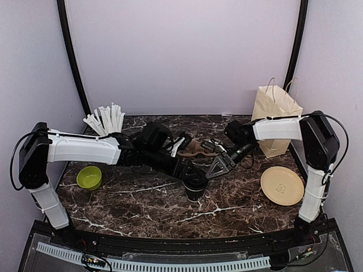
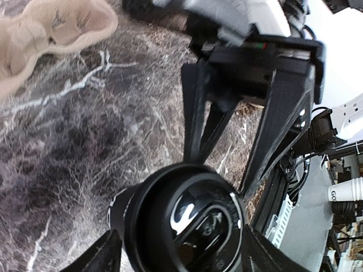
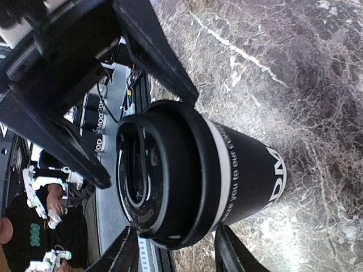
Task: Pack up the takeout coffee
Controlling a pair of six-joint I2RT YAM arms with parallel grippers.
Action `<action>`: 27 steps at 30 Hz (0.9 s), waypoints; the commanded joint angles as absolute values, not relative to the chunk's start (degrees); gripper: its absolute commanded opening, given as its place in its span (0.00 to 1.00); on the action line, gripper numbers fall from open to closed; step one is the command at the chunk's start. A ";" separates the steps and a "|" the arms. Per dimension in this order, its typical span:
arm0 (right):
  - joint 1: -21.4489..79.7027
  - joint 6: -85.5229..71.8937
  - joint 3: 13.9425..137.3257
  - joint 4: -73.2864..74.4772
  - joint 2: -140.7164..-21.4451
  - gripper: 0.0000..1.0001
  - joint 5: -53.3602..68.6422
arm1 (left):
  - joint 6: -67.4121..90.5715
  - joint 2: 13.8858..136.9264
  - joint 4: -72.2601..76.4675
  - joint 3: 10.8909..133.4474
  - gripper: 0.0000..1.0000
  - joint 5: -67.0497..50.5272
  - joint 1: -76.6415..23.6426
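The takeout coffee [image 1: 194,190] stands upright on the dark marble table [image 1: 142,218], near its middle, and is flanked by both arms. Its round black lid [image 3: 161,181] is seated on the cup. Below the lid, a white band and a dark sleeve with white lettering are shown in the right wrist view. The left gripper [image 2: 181,250] is positioned at the lid from the left, and its fingers [image 2: 105,258] are spread apart so that the lid lies between them. The right gripper [image 3: 177,248] is positioned at the lid from the right, and its fingers [image 3: 232,255] are likewise spread, one to each side of the lid rim. The tips of both pairs are located just beside the lid. Whether any tip is touching it cannot be determined. A tan moulded carrier [image 1: 195,148] is placed on the table near the cup, on its far side. A brown paper bag [image 1: 272,107] is stood upright at the far right, and a pale yellow plate [image 1: 282,185] is laid in front of it. A lime-green bowl [image 1: 89,177] is set at the left, with a cluster of white straws [image 1: 106,119] behind it.
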State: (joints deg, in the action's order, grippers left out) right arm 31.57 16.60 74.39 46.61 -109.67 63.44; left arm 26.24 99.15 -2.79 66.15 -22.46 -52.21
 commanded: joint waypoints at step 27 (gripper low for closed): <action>31.26 15.77 73.21 44.09 -107.51 0.34 58.01 | 42.43 89.57 1.91 55.55 0.43 -19.39 -50.73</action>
State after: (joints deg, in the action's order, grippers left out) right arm 31.48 15.99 72.18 44.86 -107.26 58.11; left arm 41.41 89.36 -2.07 55.99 -17.41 -51.13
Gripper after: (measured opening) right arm 0.342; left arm 0.435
